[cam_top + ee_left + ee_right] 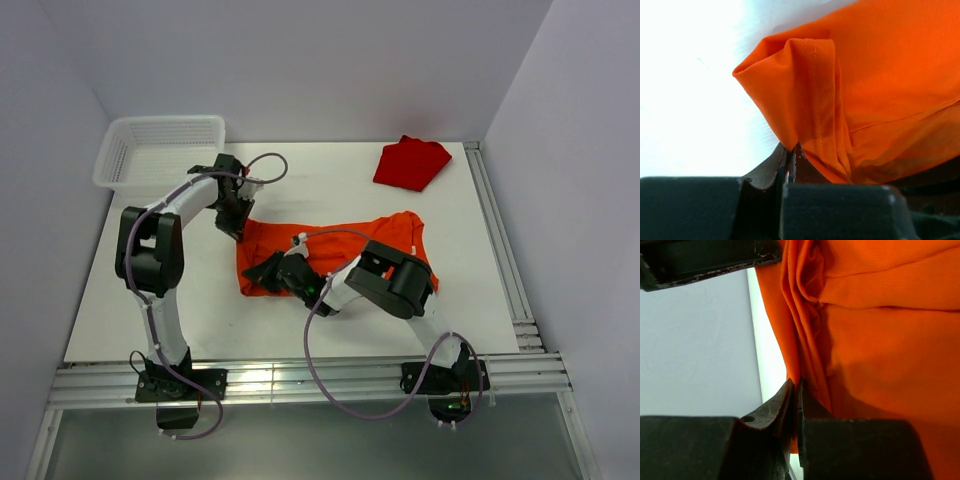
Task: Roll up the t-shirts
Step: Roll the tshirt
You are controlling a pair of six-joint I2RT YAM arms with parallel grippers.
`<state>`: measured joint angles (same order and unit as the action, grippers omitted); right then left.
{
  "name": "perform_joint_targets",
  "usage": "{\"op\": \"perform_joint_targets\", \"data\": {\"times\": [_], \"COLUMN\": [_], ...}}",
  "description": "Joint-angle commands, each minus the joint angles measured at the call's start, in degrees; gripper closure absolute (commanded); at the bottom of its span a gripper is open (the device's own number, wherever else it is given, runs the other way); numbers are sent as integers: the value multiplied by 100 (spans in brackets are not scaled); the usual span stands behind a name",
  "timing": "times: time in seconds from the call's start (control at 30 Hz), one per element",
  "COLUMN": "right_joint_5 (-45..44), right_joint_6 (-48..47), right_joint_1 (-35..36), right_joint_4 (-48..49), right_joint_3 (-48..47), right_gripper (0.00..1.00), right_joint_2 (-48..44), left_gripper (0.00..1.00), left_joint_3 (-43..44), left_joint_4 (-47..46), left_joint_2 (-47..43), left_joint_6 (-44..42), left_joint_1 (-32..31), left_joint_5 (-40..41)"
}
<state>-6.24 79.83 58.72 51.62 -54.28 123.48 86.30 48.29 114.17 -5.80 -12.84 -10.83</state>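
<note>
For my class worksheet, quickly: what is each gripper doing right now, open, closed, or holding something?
Left gripper: closed, pinching a hemmed edge of the orange t-shirt.
Right gripper: closed, pinching another edge of the same orange t-shirt.

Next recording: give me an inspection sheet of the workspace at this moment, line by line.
Surface: white table, no stains seen.
Job's things: orange t-shirt spread mid-table, left edge bunched; red t-shirt lying apart at the far right.
Clutter: white mesh basket at the far left corner, nothing seen inside.
Grippers: left gripper shut on the orange t-shirt's far left corner; right gripper shut on its near left edge.
Cables: purple-grey cables loop loosely from both arms; one arcs over the orange t-shirt.
Surroundings: plain white walls; metal rails along the near and right edges.
</note>
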Motion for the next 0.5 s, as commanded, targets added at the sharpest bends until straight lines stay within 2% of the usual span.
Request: {"op": "perform_joint_targets", "data": {"times": [0.0, 0.13, 0.3, 0.47], "right_joint_5": [132, 141, 18, -96], "right_joint_6": [-91, -38, 76, -3], "right_joint_1": [122, 201, 236, 289], "right_joint_4": [-99, -82, -108, -326], "right_joint_3": [-302, -443, -346, -276], "right_gripper": [100, 100, 100, 86], "right_joint_2": [194, 343, 343, 221], "left_gripper": [100, 100, 100, 100], "left_joint_3": [535, 686, 739, 713], "left_joint_4": [233, 409, 409, 348], "left_joint_2": [79, 289, 526, 694], "left_joint_6": [-219, -185, -79, 70], "left_joint_1": [-148, -367, -737, -1036], "left_joint_5": [1057, 1714, 2137, 2427]}}
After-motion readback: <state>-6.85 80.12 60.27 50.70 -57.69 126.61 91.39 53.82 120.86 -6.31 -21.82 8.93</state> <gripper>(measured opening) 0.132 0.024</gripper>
